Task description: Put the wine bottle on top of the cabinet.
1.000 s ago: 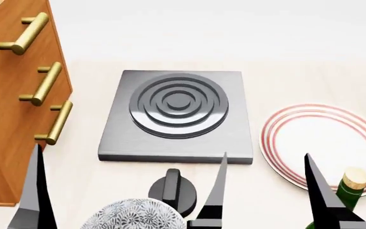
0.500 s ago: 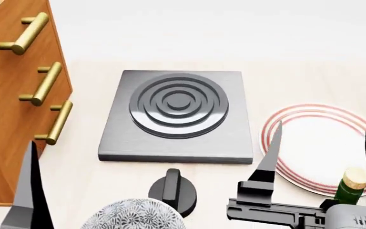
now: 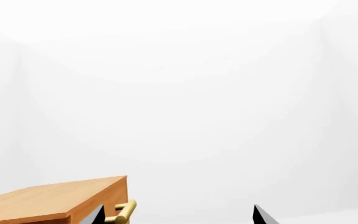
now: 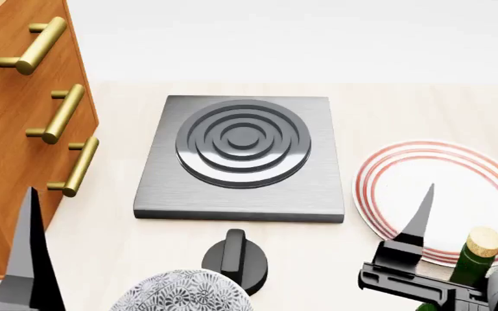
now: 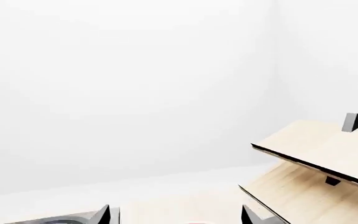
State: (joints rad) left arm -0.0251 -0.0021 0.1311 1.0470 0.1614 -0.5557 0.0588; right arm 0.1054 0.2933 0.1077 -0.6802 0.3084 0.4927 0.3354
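Observation:
The wine bottle (image 4: 471, 262), dark green with a tan cork, stands at the bottom right of the head view, by the near rim of a striped plate. My right gripper (image 4: 487, 219) is open. One black finger (image 4: 417, 217) stands just left of the bottle; the other is out of frame. It holds nothing, and its tips also show wide apart in the right wrist view (image 5: 179, 217). The orange-brown cabinet (image 4: 11, 136) with brass handles fills the left. My left gripper is open and empty (image 3: 179, 217), with one finger (image 4: 28, 259) in front of the cabinet. The cabinet's top (image 3: 48, 200) shows in the left wrist view.
A grey square hob (image 4: 242, 155) lies in the middle. A white plate with red rings (image 4: 404, 178) lies at the right. A black knob (image 4: 234, 259) and a patterned bowl (image 4: 179, 293) are at the near edge. A pale slatted rack (image 5: 316, 161) stands further right.
My right gripper has moved to the right and lower, from in front of the hob to beside the bottle. My left finger has drifted a little left and up in the picture.

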